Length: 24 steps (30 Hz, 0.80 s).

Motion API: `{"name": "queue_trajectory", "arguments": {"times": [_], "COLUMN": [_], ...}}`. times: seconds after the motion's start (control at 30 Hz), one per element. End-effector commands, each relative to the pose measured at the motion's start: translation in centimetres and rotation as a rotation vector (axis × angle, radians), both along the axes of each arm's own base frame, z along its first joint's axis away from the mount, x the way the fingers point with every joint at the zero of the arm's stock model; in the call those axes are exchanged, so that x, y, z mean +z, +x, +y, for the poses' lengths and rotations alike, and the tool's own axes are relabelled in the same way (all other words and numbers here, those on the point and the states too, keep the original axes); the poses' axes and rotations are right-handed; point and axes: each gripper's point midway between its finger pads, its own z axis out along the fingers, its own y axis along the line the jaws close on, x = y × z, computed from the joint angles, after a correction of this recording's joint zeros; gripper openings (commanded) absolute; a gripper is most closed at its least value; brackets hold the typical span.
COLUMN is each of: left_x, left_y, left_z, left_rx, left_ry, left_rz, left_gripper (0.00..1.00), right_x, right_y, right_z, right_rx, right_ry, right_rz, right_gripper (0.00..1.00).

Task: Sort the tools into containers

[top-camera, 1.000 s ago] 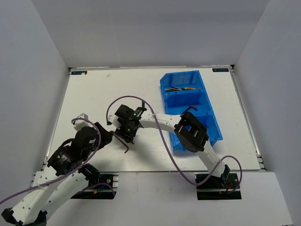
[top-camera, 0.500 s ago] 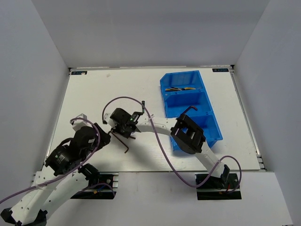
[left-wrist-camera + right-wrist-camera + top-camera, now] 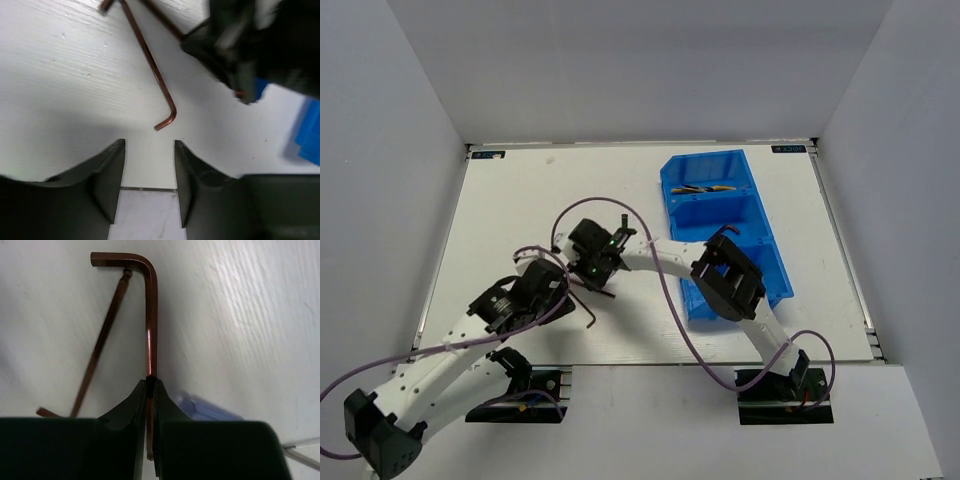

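My right gripper (image 3: 151, 384) is shut on the long arm of a dark brown L-shaped hex key (image 3: 151, 315), just above the table left of centre (image 3: 590, 277). A second hex key (image 3: 100, 347) lies beside it. My left gripper (image 3: 149, 146) is open and empty, low over the table, close to the right gripper (image 3: 563, 284). Another hex key (image 3: 151, 67) lies just beyond its fingertips and also shows in the top view (image 3: 589, 308). The blue bin (image 3: 735, 262) stands at the right. Yellow-handled pliers (image 3: 705, 188) lie in its far compartment. A blurred blue screwdriver handle (image 3: 212, 408) lies under my right gripper.
The table's near edge (image 3: 149, 189) is right below my left gripper. The right arm (image 3: 665, 255) stretches across the middle of the table from the bin side. Purple cables loop over both arms. Grey walls enclose the table.
My left arm has moved down and slightly right, bringing its open gripper closer to the hex keys. My right gripper has shifted slightly right and closed on its hex key.
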Motion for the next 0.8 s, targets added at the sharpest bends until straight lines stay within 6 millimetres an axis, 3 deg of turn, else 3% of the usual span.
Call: {"name": "queue_trajectory", "arguments": {"times": [0.0,0.03,0.1,0.17,0.2,0.3,0.33,0.4,0.5,0.57,0.6,0.67,0.77], "left_x": [0.5,0.3,-0.3,-1.1,-1.5,-2.8,-3.9,-4.7,-6.2,-6.5,-6.8,-6.9,-7.5], "left_y": [1.1,1.2,1.8,2.2,2.4,2.6,2.2,2.5,2.9,3.2,3.5,3.9,4.4], "left_z": [-1.5,-1.3,-1.6,-2.0,-2.2,-2.8,-2.7,-3.0,-3.3,-3.5,-3.5,-3.6,-3.7], "left_rx": [0.007,0.021,0.042,0.050,0.071,0.085,0.081,0.088,0.090,0.091,0.097,0.103,0.109], "left_ry": [-0.048,-0.038,-0.035,-0.042,-0.048,-0.071,-0.058,-0.061,-0.039,-0.022,0.001,0.019,0.041], "left_rz": [-0.015,-0.011,-0.002,-0.003,0.011,0.031,0.061,0.064,0.090,0.109,0.122,0.126,0.136], "left_gripper": [0.48,0.48,0.45,0.43,0.43,0.43,0.43,0.44,0.49,0.51,0.53,0.53,0.55], "right_x": [6.0,8.5,10.6,13.2,13.8,17.4,17.7,19.3,19.1,18.5,18.4,18.5,18.1], "right_y": [0.5,0.2,2.1,2.7,4.1,5.2,5.2,7.2,10.5,11.4,13.5,14.6,16.5], "right_z": [-1.4,-1.4,-2.0,-2.6,-3.7,-6.0,-6.6,-9.5,-14.9,-17.5,-20.4,-22.5,-27.3], "right_rx": [-0.017,0.004,-0.031,-0.042,-0.076,-0.087,-0.082,-0.091,-0.104,-0.071,-0.101,-0.087,-0.046], "right_ry": [0.099,0.151,0.194,0.240,0.252,0.325,0.330,0.313,0.235,0.180,0.147,0.126,0.098], "right_rz": [0.158,0.176,0.162,0.147,0.145,0.144,0.140,0.025,-0.099,-0.149,-0.194,-0.231,-0.262], "right_gripper": [0.00,0.00,0.00,0.00,0.00,0.00,0.00,0.00,0.00,0.00,0.00,0.00,0.00]}}
